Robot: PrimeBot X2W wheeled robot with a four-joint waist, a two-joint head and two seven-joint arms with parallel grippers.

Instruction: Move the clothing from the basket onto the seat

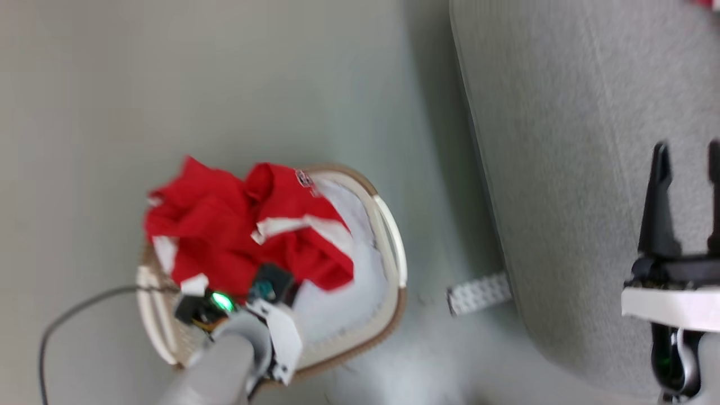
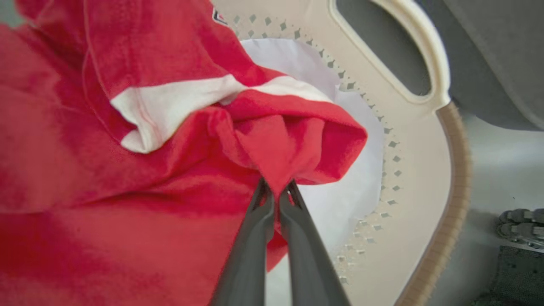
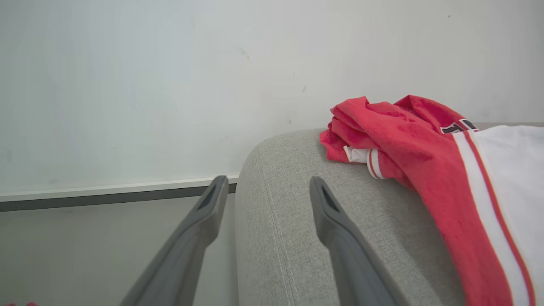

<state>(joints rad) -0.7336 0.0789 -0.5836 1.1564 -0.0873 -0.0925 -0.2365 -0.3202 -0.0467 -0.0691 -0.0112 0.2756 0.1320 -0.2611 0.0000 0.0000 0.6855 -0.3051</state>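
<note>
Our left gripper (image 2: 276, 190) has its jaws clenched on a fold of the clothing (image 2: 127, 170), red fabric bunched between the 2 fingers (image 2: 250, 246). The red-and-white heap lies in the basket (image 2: 420, 178), spilling over its left rim, with a pale liner sheet (image 2: 340, 204) beneath. The basket stands on the floor (image 1: 225, 84), left of the seat (image 3: 297, 238). Our right gripper (image 3: 268, 182) hovers over the seat's edge, jaws released and empty. Farther along the seat we see another red garment (image 3: 382, 127), seemingly 1 piece, though its folds hide much.
</note>
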